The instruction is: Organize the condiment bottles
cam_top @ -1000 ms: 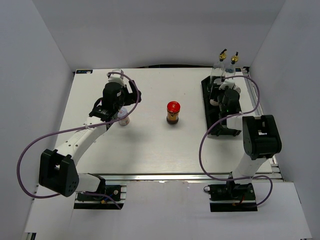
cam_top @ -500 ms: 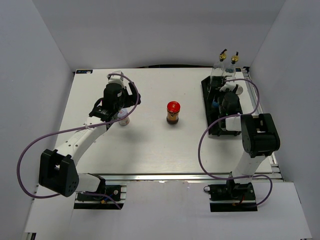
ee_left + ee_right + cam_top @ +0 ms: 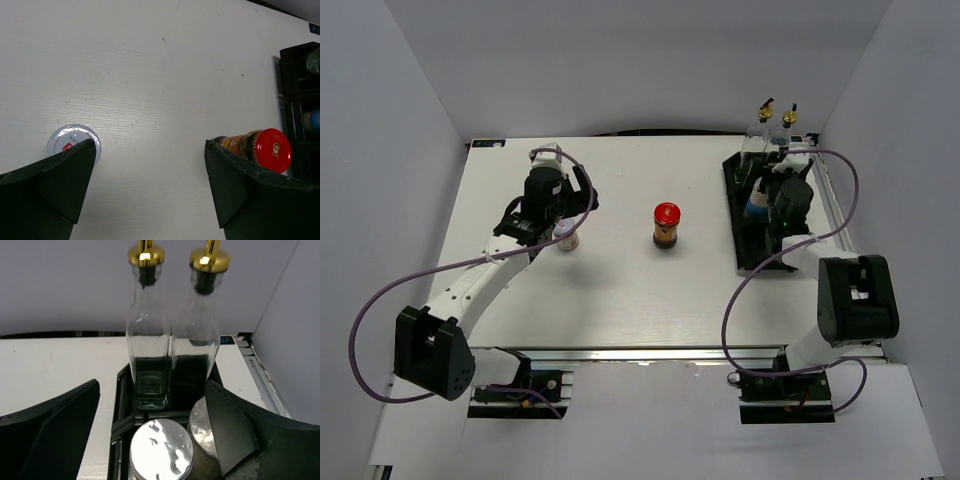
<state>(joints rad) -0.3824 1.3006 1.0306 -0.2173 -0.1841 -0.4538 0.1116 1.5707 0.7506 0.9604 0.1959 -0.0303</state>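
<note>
My right gripper (image 3: 151,385) hangs open over the black tray (image 3: 747,255), holding nothing. Below it stand two silver-capped shakers, one (image 3: 161,450) between the fingers and one (image 3: 202,427) against the right finger. The blue-labelled shaker (image 3: 756,207) shows beside the right gripper (image 3: 785,192). Two clear glass bottles (image 3: 147,340) (image 3: 197,335) with gold tops stand in the tray's far end. My left gripper (image 3: 150,142) (image 3: 572,212) is open above the table. The small red-and-white-lidded jar (image 3: 72,142) (image 3: 565,238) sits by its left finger. The red-lidded dark jar (image 3: 260,147) (image 3: 666,225) stands mid-table.
White walls close in the table on three sides. The tray (image 3: 300,70) runs along the right side, close to the table's right rail (image 3: 260,375). Purple cables loop off both arms.
The right gripper has opened and drawn back to the right, uncovering the blue-labelled shaker in the tray. The left gripper has edged slightly left and stayed open.
</note>
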